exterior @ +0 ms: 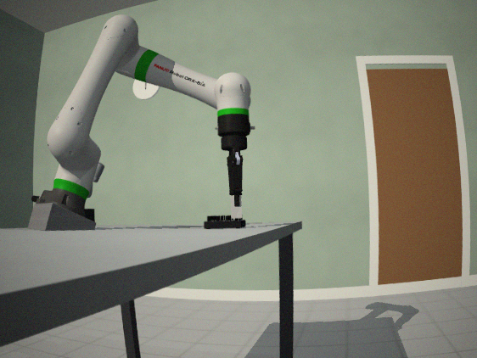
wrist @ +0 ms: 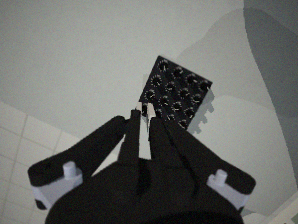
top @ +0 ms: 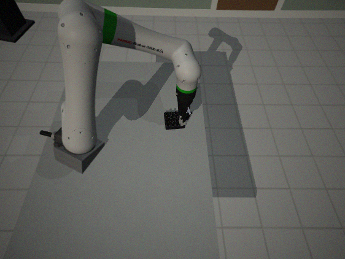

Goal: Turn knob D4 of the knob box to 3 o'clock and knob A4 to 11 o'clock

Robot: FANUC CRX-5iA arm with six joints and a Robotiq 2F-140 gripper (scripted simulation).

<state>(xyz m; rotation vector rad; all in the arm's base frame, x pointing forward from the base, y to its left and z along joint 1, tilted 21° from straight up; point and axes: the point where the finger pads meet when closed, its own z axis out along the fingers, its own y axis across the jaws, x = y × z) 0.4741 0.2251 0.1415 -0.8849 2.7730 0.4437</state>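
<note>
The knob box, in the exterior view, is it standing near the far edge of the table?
Yes, the knob box stands on the table close to its far edge, under the gripper.

One knob box [wrist: 179, 95], sixteen knobs, one table [exterior: 127, 254], one door [exterior: 416, 170]
</note>
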